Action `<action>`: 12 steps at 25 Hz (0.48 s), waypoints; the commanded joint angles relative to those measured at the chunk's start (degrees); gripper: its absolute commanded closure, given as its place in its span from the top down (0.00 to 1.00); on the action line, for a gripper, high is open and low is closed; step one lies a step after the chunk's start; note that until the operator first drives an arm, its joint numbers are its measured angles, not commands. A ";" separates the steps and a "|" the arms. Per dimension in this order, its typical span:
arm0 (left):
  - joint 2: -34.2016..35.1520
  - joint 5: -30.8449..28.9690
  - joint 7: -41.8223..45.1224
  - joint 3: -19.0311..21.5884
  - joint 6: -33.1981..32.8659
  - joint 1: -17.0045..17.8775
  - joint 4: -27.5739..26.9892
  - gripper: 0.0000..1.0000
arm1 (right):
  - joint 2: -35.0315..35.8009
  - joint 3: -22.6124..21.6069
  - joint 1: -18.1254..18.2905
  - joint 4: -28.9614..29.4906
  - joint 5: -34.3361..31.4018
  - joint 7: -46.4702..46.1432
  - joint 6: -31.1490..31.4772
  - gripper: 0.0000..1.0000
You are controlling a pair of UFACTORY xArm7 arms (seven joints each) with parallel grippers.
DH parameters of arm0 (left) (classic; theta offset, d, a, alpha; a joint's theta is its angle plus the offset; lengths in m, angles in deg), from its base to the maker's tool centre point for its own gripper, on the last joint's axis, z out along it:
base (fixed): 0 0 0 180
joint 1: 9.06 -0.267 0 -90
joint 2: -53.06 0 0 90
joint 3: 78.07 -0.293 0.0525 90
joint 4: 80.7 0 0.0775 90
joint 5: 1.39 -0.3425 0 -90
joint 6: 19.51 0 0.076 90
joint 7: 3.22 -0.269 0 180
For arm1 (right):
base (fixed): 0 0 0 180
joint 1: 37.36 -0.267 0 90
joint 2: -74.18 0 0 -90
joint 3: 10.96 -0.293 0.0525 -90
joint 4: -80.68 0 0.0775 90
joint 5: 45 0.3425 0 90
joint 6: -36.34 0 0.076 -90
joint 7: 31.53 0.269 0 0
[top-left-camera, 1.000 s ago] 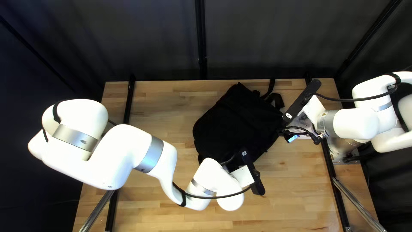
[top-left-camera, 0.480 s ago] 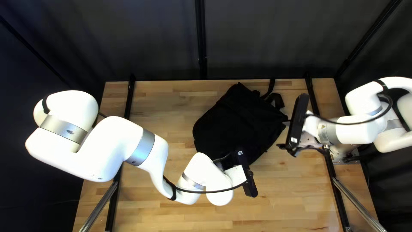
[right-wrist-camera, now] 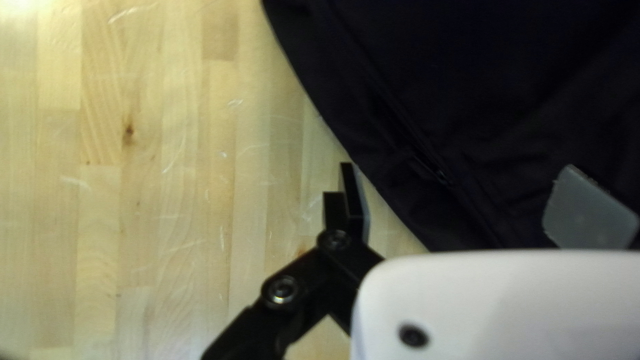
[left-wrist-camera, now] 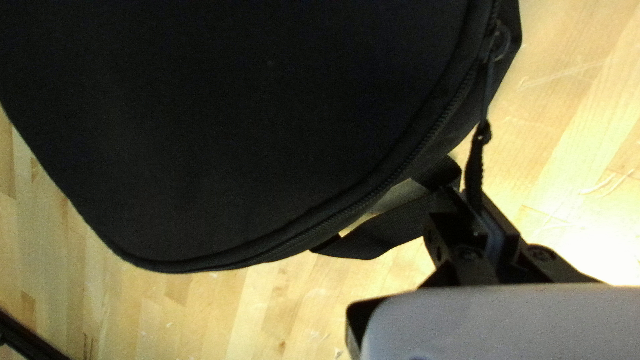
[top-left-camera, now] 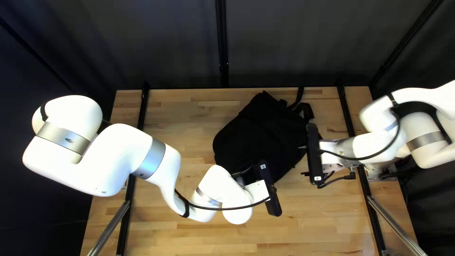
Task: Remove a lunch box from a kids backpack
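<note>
Nearest first: left gripper (top-left-camera: 270, 188) at the black backpack's (top-left-camera: 260, 135) 6 o'clock end, top left view. In its wrist view, the left gripper (left-wrist-camera: 477, 203) is clenched on the zipper pull (left-wrist-camera: 475, 157); I see the cord run from between the fingers to the slider (left-wrist-camera: 497, 47) at the bag's rim. A loop of webbing (left-wrist-camera: 387, 230) sticks out beside the fingers, under the zipper's curve.

Right gripper (top-left-camera: 302, 160) next, at the bag's 4 o'clock side. I read it as released, fingers spread wide with nothing gripped; one finger (right-wrist-camera: 347, 193) stands over bare wood just beside the bag's edge.

Backpack lies on the wooden table (top-left-camera: 180, 114), a bit toward 1 o'clock of the tabletop's middle. Lunch box hidden from me; I can't tell where it sits. Farther out, shoulder strap (top-left-camera: 297, 98) at the bag's 1 o'clock. Beyond the far edge, at 12, dark curtain (top-left-camera: 284, 42).
</note>
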 commanded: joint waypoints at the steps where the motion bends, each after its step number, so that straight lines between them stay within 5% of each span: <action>1: -0.34 0.01 0.07 0.03 0.08 0.07 0.30 0.00 | 0.71 0.33 -0.68 1.05 0.82 -1.15 1.31 1.00; 8: -0.94 -0.17 0.13 0.03 0.44 0.25 0.54 0.00 | 0.40 -0.76 -0.84 0.48 0.33 -0.21 1.43 1.00; 11: -0.98 -0.27 0.23 0.04 0.73 0.38 0.32 0.00 | 2.88 -4.37 3.09 -1.55 -9.50 2.93 -7.54 1.00; 12: -1.08 -0.28 0.27 0.07 0.89 0.47 0.29 0.00 | 4.26 -7.72 6.97 -1.85 -17.39 6.92 -11.62 1.00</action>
